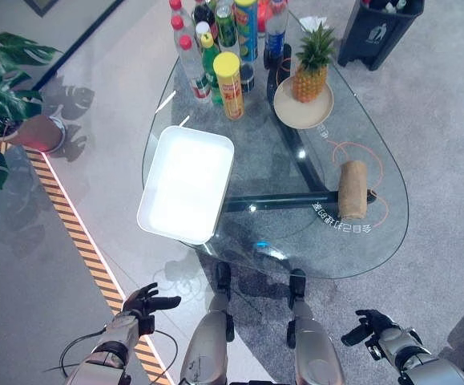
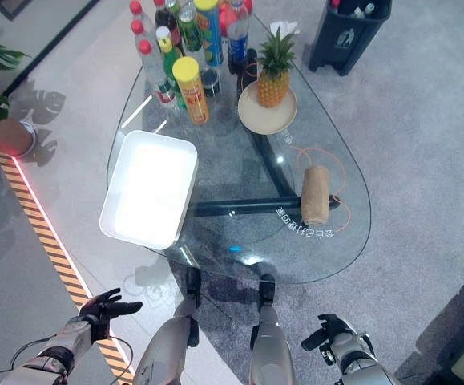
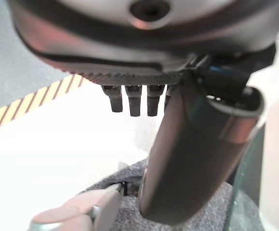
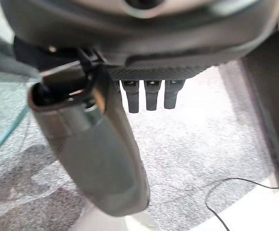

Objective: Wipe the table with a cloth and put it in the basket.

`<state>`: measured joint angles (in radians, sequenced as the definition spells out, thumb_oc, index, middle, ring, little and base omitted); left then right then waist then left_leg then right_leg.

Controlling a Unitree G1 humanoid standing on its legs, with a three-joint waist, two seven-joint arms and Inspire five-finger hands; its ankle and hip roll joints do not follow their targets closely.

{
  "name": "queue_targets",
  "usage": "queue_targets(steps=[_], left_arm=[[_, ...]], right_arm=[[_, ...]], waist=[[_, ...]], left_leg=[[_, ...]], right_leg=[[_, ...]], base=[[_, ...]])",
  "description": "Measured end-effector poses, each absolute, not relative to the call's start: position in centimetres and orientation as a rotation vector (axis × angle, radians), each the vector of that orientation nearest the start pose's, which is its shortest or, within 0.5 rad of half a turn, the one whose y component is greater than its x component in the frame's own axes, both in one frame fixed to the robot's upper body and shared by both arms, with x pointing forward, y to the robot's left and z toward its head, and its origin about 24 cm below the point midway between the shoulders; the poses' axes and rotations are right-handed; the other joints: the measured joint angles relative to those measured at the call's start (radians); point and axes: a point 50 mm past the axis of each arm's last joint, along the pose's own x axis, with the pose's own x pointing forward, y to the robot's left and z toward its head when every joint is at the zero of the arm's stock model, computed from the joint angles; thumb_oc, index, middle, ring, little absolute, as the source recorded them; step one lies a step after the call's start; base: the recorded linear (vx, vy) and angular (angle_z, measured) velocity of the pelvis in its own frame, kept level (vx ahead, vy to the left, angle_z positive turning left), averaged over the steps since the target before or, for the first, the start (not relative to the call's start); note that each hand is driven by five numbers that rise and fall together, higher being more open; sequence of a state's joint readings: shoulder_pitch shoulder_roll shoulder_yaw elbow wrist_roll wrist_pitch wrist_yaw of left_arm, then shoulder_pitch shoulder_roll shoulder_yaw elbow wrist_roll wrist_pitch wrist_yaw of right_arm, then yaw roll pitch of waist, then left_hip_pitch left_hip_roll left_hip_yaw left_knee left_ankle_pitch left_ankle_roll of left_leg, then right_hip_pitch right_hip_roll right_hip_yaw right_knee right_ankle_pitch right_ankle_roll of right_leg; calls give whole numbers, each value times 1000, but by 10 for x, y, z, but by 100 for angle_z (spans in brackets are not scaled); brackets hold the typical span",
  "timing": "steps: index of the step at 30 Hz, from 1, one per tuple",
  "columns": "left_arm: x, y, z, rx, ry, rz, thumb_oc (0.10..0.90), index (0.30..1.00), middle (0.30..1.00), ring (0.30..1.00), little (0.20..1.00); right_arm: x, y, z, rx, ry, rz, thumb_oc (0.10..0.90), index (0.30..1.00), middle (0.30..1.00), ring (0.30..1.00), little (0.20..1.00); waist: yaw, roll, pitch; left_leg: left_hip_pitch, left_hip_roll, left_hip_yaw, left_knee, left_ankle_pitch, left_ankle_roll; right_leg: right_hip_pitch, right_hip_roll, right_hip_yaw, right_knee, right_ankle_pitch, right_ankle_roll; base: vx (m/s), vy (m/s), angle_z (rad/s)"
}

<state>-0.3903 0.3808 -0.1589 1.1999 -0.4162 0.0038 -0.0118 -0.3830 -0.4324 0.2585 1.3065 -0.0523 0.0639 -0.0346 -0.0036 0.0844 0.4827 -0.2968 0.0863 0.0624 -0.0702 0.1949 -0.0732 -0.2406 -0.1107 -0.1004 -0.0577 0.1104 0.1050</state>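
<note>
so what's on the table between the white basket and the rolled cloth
Nothing stands there: between the white basket and the rolled cloth the glass table is bare, and only its dark crossbar shows through from underneath. The left eye view shows this best.

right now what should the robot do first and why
Probably reach the right hand forward to the rolled cloth. The cloth lies untouched on the glass table, on its right side, while both hands, the left hand too, hang open and hold nothing, short of the table's near edge.
</note>
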Motion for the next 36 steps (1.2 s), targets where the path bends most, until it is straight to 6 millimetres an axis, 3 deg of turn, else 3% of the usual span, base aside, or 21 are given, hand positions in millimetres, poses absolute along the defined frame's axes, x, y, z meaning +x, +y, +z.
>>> queue_targets(steps=[3, 8, 11, 17, 36], left_arm=[[276, 260, -59, 64, 686, 212, 800, 900, 900, 900, 900], [301, 258, -33, 66, 561, 223, 800, 900, 900, 900, 900], [300, 264, -31, 82, 554, 252, 800, 900, 900, 900, 900], [285, 270, -45, 91, 605, 286, 800, 900, 900, 900, 900], [286, 269, -42, 91, 568, 278, 800, 900, 900, 900, 900]], right_arm=[[245, -291, -75, -618, 912, -144, 800, 900, 900, 900, 900], [268, -288, -57, -619, 805, -230, 800, 900, 900, 900, 900], [273, -288, -51, -637, 761, -271, 800, 900, 900, 900, 900], [280, -288, -43, -650, 715, -318, 800, 900, 900, 900, 900], [284, -288, -39, -652, 662, -337, 800, 900, 900, 900, 900]], waist=[[-1, -1, 30], [-1, -13, 38], [3, -21, 40], [0, -24, 42], [3, -38, 50]], left_leg=[[-55, -2, -1, 35, 0, 0], [-135, -12, -21, 96, -1, -1], [-182, -22, -27, 141, -12, 0], [-254, -21, -28, 200, -29, -1], [-370, -15, -46, 322, -67, -5]], right_leg=[[-72, -4, 3, 74, -24, 2], [-206, -23, 3, 266, -109, -2], [-284, -36, 13, 379, -163, -8], [-375, -38, 28, 466, -182, -19], [-475, -35, 29, 563, -208, -36]], base=[[-125, -61, 2], [-45, -57, 11], [-18, -9, 11], [-6, 6, -1], [23, -3, 1]])
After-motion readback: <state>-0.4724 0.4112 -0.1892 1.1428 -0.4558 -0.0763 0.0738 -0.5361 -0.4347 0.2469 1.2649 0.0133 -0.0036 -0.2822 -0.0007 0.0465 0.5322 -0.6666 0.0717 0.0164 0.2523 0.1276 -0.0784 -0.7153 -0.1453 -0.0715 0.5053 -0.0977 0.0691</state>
